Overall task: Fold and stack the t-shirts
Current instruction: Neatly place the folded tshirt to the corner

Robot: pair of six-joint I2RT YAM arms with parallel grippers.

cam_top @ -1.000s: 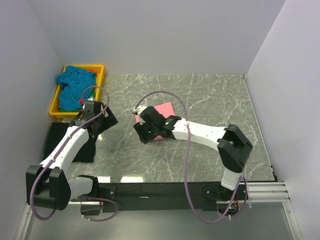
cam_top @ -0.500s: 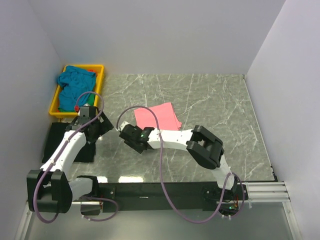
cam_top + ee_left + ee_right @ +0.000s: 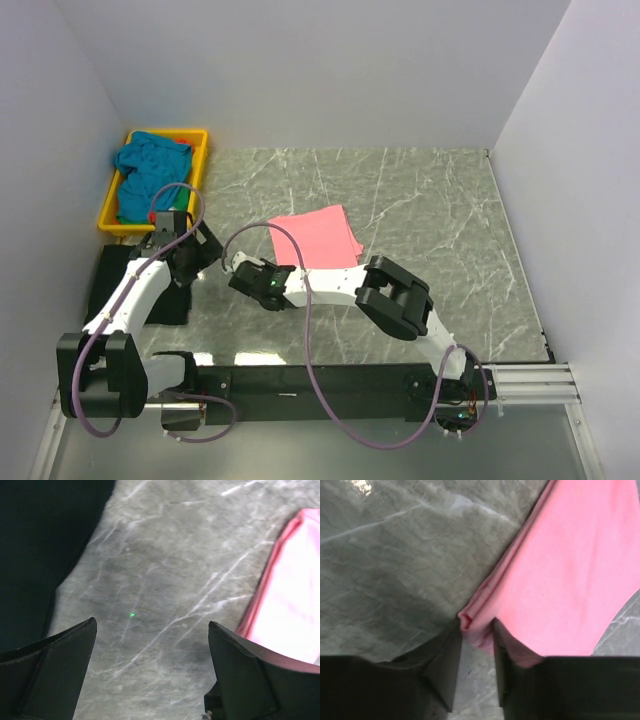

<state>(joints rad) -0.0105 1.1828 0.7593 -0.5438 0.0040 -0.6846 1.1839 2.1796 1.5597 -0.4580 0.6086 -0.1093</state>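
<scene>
Top external view has one yellow tray point(image 3: 198, 136) at the far left corner of the marble table point(image 3: 430, 220). Inside it lies a crumpled teal blue t-shirt point(image 3: 145, 170), which fills most of the tray. A bit of a green shirt point(image 3: 126, 214) shows at its near end and a bit of an orange-red shirt point(image 3: 184, 143) at its far end. The salmon pink t-shirt point(image 3: 318, 236) is not in the tray: it lies folded flat on the table, near the middle.

The right arm point(image 3: 330, 280) reaches low across to the left. In the right wrist view the right gripper point(image 3: 476, 624) is closing on a folded corner of the pink shirt, with the cloth not yet squeezed between both fingers. The left arm point(image 3: 128, 295) stretches forward over a black mat point(image 3: 172, 306). The left gripper point(image 3: 150, 625) is released, its jaws wide over bare table with nothing between them.

I count one tray, four shirts and two arms.
</scene>
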